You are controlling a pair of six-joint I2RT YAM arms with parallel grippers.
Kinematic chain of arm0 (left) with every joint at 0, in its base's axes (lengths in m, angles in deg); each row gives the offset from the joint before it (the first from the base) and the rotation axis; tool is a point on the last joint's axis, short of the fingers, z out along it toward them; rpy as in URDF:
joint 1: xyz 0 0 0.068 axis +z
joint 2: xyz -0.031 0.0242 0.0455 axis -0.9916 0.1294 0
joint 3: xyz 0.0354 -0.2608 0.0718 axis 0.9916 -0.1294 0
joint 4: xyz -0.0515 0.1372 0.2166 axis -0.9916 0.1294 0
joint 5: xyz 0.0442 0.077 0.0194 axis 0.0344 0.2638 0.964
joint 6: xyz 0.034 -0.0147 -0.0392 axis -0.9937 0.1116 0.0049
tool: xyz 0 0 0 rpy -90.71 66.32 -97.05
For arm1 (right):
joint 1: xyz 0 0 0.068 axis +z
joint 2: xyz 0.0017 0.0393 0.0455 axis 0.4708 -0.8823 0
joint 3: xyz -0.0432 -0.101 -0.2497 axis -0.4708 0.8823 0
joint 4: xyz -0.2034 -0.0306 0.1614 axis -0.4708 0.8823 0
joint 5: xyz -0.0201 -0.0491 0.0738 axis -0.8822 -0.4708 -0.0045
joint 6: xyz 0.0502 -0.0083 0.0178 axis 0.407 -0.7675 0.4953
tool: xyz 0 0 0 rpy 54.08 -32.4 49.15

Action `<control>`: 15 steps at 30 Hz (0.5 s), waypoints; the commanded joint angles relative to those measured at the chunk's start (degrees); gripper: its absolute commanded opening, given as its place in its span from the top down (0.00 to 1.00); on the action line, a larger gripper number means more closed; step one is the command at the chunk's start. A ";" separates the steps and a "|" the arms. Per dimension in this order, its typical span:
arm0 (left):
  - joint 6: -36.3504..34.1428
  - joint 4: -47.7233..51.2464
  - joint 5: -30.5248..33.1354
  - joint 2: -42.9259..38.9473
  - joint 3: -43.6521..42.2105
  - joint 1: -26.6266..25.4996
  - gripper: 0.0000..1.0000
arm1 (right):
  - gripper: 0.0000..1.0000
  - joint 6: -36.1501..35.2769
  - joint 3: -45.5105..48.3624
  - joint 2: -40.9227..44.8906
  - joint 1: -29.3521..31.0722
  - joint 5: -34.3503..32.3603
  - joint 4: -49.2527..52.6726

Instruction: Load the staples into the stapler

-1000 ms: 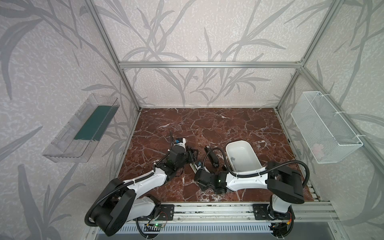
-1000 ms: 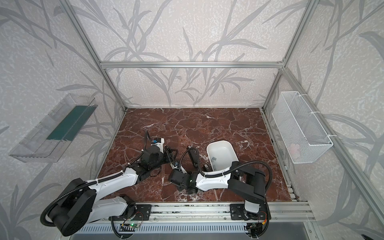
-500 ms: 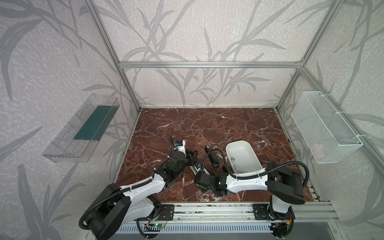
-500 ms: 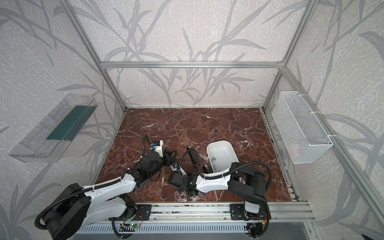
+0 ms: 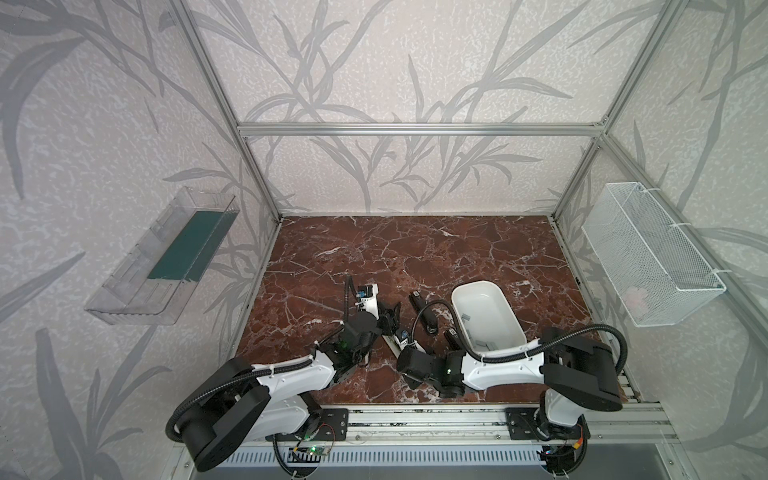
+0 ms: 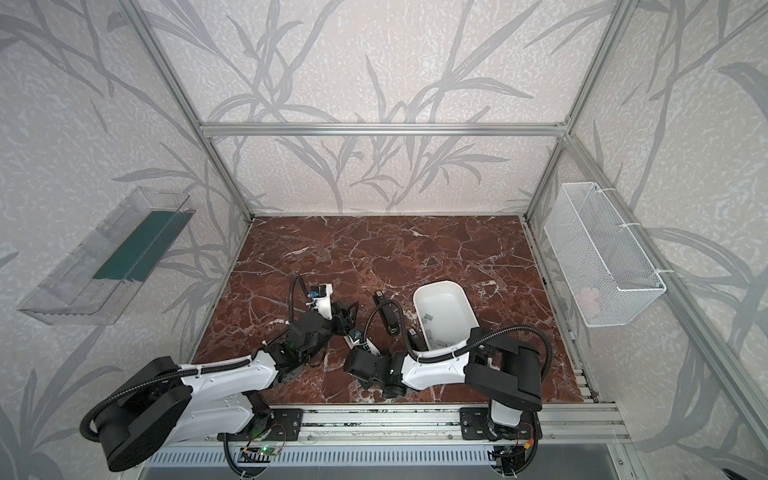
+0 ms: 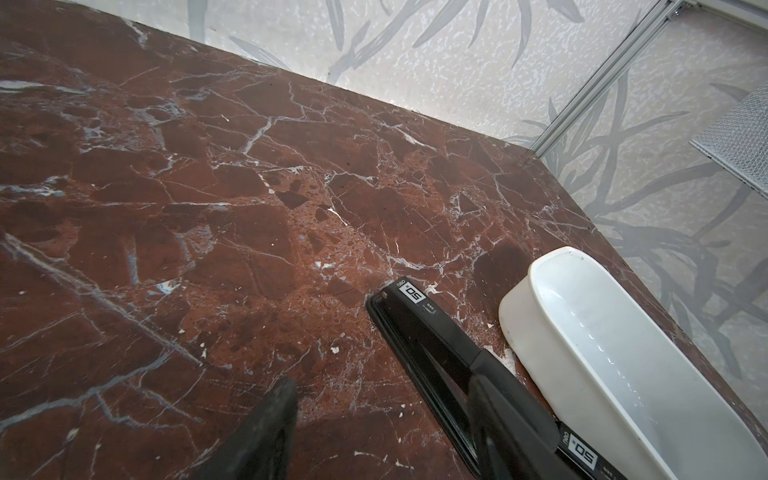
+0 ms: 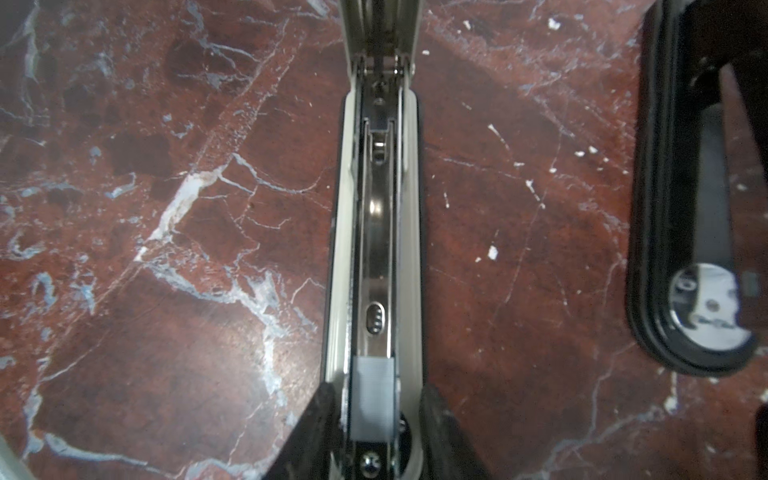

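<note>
The stapler (image 8: 376, 216) is light grey and lies open on the marble, its metal channel facing up; in both top views it shows as a pale strip (image 5: 392, 343) (image 6: 357, 341). One grey strip of staples (image 8: 374, 380) lies in the near end of the channel. My right gripper (image 8: 376, 405) is open, one finger on each side of the stapler, clear of the strip. More staples (image 5: 484, 344) (image 6: 429, 318) lie in the white tray (image 5: 478, 286) (image 6: 439, 284). My left gripper (image 7: 382, 388) (image 5: 392, 314) is open above the marble and holds nothing.
A black stapler (image 7: 432, 332) (image 8: 681, 216) (image 5: 424, 316) lies between the open stapler and the tray, close to one left finger. A wire basket (image 5: 648, 253) hangs on the right wall and a clear shelf (image 5: 166, 257) on the left wall.
My right gripper's jaws have parted, and the strip now rests in the channel. The left arm has shifted a little to the right.
</note>
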 commanded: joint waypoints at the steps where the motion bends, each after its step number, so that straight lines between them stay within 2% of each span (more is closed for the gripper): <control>1: -2.98 0.50 -3.01 1.62 -1.37 -3.42 0.32 | 0.58 -1.69 1.51 -0.45 -0.19 -0.17 -2.66; 11: -4.24 -3.28 -2.95 5.03 -1.36 -5.21 0.29 | 0.60 -4.29 4.97 -0.42 0.95 -0.70 -10.20; 15: -3.94 -4.37 -2.60 5.55 -1.50 -5.42 0.32 | 0.60 -5.27 8.30 2.29 2.25 -2.05 -16.40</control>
